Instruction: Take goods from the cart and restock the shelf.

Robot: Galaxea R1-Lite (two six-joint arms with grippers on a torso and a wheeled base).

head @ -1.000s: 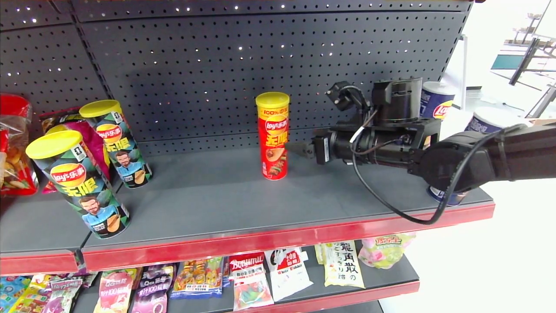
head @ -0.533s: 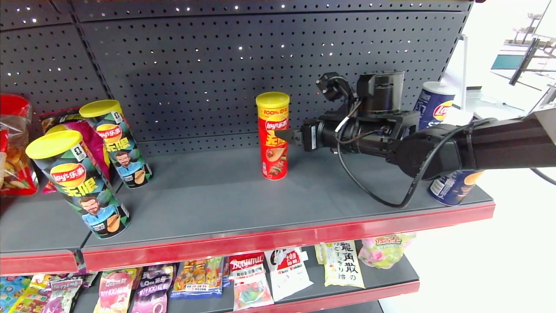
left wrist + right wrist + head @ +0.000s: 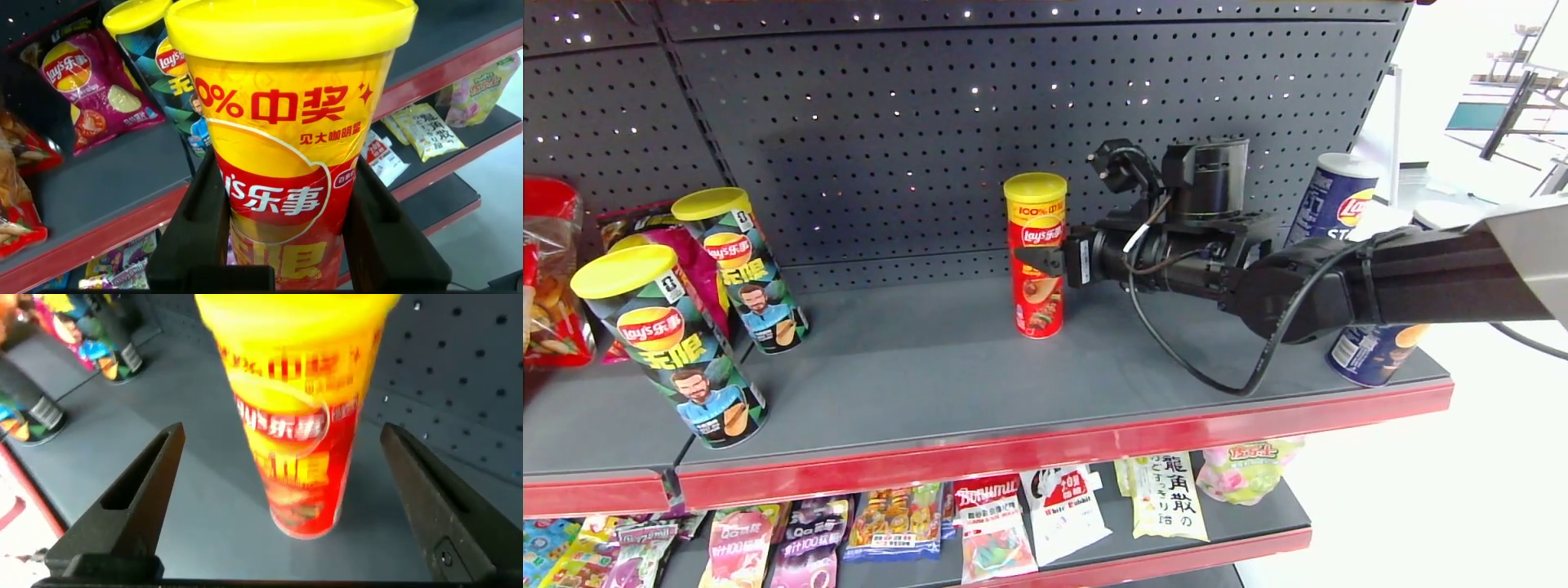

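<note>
A red chip can [image 3: 1035, 253] with a yellow lid stands upright mid-shelf near the pegboard. My right gripper [image 3: 1031, 260] comes in from the right at its mid-height. In the right wrist view the same red can [image 3: 298, 433] stands between the spread fingers [image 3: 122, 514] of the open right gripper [image 3: 283, 437], with gaps on both sides. In the left wrist view my left gripper [image 3: 286, 245] is shut on a yellow-orange chip can [image 3: 286, 147] with a yellow lid, held upright in front of the shelf.
Two green-black cans [image 3: 670, 343] [image 3: 739, 269] and a pink chip bag [image 3: 698, 269] occupy the shelf's left. Blue cans [image 3: 1335, 200] [image 3: 1372, 351] stand at the right behind my arm. The shelf's red front edge [image 3: 1062, 441] has snack bags [image 3: 988, 531] below it.
My right arm has moved left along the shelf, bringing its open fingers from beside the red can to around it. The can has not moved.
</note>
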